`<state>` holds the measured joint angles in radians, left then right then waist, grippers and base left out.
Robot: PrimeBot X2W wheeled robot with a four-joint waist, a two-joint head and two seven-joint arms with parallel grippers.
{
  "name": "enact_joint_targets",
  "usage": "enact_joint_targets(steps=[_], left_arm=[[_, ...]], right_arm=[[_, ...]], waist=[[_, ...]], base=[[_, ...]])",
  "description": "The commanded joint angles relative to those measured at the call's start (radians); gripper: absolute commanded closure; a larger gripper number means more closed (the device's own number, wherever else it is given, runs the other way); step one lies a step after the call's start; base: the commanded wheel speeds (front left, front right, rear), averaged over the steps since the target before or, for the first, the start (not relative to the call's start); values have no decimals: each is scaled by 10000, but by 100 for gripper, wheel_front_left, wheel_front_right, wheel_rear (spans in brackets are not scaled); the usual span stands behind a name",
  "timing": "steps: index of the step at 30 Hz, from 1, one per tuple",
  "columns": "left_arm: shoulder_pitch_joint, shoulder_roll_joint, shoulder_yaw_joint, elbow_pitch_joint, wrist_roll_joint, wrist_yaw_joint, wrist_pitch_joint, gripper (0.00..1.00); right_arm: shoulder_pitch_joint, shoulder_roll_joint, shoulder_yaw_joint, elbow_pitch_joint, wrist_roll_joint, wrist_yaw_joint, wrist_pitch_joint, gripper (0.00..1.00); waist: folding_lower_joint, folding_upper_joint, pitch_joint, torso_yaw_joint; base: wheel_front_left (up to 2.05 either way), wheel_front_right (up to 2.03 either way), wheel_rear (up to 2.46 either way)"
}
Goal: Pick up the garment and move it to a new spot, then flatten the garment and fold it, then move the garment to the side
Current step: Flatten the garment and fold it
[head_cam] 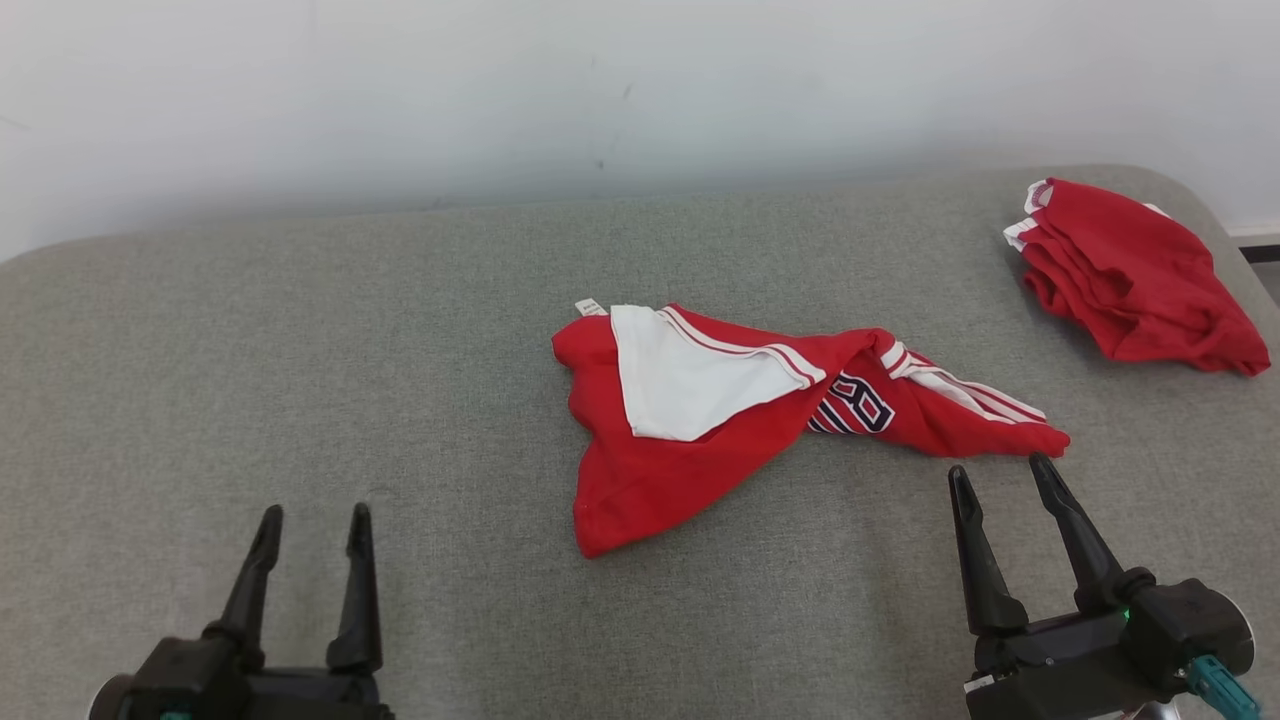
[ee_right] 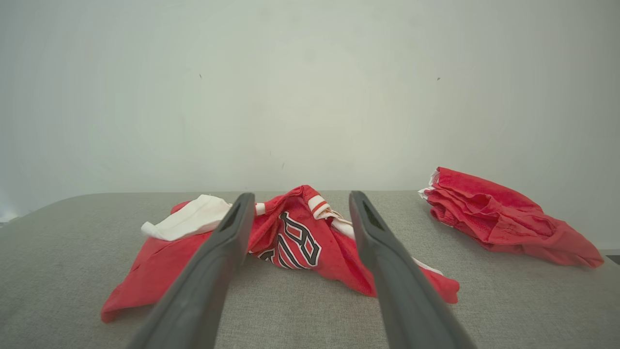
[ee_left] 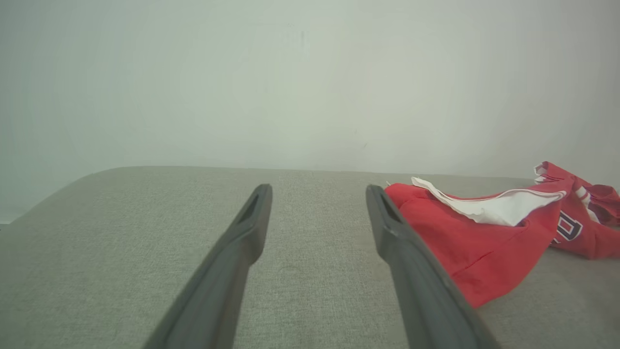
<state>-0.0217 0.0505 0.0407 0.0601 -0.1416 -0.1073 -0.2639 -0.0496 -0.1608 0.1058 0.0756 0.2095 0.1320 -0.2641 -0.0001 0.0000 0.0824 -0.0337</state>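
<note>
The left claw (head_cam: pixel 315 510) sat low on the left, its two dark fingers wide apart and pointing up, with nothing between them. The right claw (head_cam: pixel 999 465) sat low on the right, leaning a little to the left, its fingers spread wide too, holding nothing
</note>
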Motion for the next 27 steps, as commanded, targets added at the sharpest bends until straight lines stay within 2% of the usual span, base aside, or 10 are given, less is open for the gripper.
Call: enact_joint_targets(steps=[1, 7, 15, 20, 27], left_arm=[[-282, -1, -158, 130, 84, -55, 0, 0], [-993, 6, -783, 924, -28, -162, 0, 0], [-2455, 217, -1766, 2610, -239, -224, 2, 0], [-2954, 438, -2563, 3828, -557, -216, 12, 0], [-3389, 552, -3308, 5152, -1074, -219, 204, 0]], right_arm=[[-15, 29, -18, -44, -70, -31, 3, 0], [-227, 31, 133, 69, -103, -31, 3, 0], [-572, 215, 255, 343, -189, -31, 2, 0], [-564, 350, 160, 500, -185, -31, 2, 0], [-516, 454, 49, 546, -237, -31, 2, 0]], waist=[[1, 0, 50, -34], [1, 0, 262, -184], [1, 0, 722, -895], [1, 0, 905, -1344], [1, 0, 1030, -1591]], base=[[0, 0, 0], [0, 0, 0], [0, 0, 0], [0, 0, 0], [0, 0, 0]])
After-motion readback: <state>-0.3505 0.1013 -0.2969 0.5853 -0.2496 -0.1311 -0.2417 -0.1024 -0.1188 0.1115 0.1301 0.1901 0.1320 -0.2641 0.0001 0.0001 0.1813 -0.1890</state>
